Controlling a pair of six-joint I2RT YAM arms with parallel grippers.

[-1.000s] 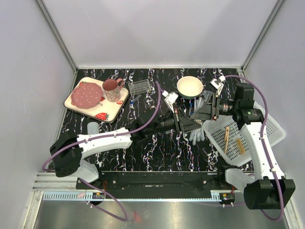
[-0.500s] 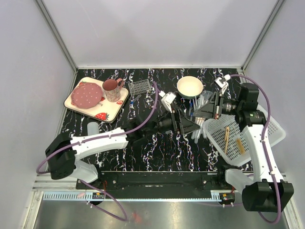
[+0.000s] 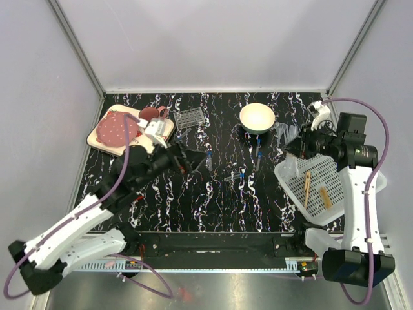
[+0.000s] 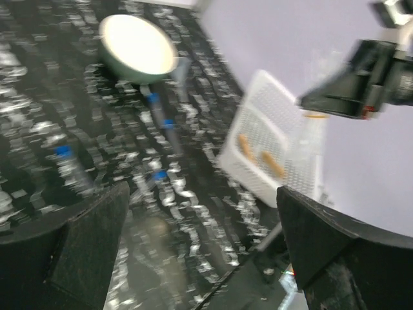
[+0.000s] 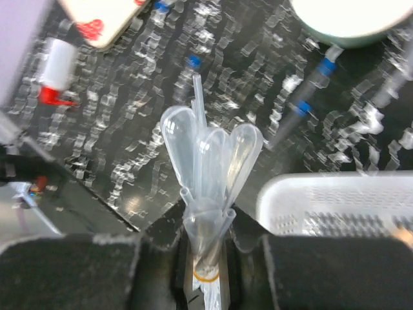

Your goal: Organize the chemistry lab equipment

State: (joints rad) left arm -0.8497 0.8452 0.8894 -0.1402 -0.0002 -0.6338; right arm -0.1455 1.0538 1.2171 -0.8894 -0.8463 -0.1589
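L arm (image 3: 71, 223), R arm (image 3: 356, 194): white links, black joint housings, black bases. Purple cable (image 3: 122, 175) runs along each. L claw (image 3: 192, 159), R claw (image 3: 292, 146): matte black, wedge-shaped fingers (image 4: 71, 252). White cam block (image 3: 155, 127) at each wrist.

Cream bowl (image 3: 257, 117), dotted plate (image 3: 111, 130)
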